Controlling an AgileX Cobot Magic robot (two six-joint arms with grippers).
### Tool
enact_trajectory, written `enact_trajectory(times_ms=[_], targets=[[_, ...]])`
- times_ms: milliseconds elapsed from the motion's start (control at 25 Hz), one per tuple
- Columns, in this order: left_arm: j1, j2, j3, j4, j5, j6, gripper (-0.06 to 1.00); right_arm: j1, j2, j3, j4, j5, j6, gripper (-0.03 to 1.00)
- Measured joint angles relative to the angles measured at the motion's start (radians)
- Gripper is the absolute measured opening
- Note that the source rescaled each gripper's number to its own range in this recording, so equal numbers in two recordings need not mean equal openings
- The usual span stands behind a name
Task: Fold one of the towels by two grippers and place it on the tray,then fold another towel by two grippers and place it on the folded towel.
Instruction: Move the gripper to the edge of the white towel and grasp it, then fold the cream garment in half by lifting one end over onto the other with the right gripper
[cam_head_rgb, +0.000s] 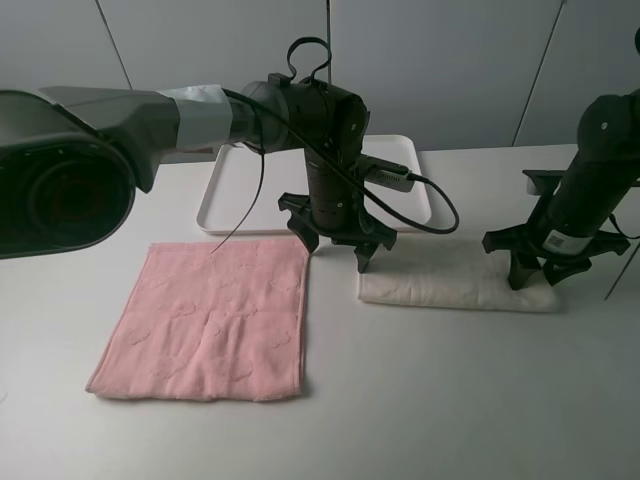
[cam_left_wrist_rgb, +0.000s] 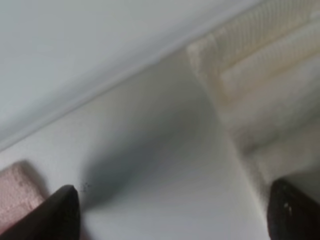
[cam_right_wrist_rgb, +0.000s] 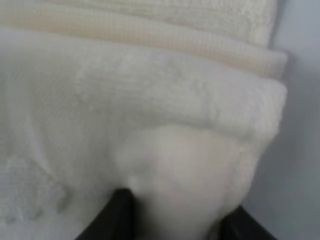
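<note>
The cream-white towel (cam_head_rgb: 450, 287) lies folded into a long strip on the table, right of the pale pink towel (cam_head_rgb: 210, 320), which lies spread flat. My left gripper (cam_head_rgb: 334, 255) stands open between the two, one fingertip by the pink towel's far corner (cam_left_wrist_rgb: 17, 192), the other over the cream strip's left end (cam_left_wrist_rgb: 260, 100). My right gripper (cam_head_rgb: 535, 281) is down on the strip's right end. In the right wrist view a bunched pinch of the cream cloth (cam_right_wrist_rgb: 185, 165) sits between its fingers (cam_right_wrist_rgb: 117, 215). The white tray (cam_head_rgb: 228, 190) lies behind, partly hidden by the left arm.
A large dark round joint of the left arm fills the upper left of the exterior high view. A black cable (cam_head_rgb: 430, 215) loops from the left arm over the tray's near rim. Bare table (cam_head_rgb: 450, 400) lies in front of both towels.
</note>
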Motion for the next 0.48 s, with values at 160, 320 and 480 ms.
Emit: enact_trajectory(times_ms=[160, 320, 480], targets=[[0.000, 0.000, 0.000, -0.004, 0.000, 0.002, 0.97, 0.004, 0.004, 0.000, 0.038, -0.002, -0.003, 0.07], [0.000, 0.000, -0.002, -0.004, 0.000, 0.009, 0.97, 0.004, 0.004, 0.000, 0.042, -0.002, -0.015, 0.06], [0.000, 0.000, -0.002, -0.004, 0.001, 0.010, 0.97, 0.004, -0.002, 0.000, 0.042, -0.002, -0.027, 0.06]])
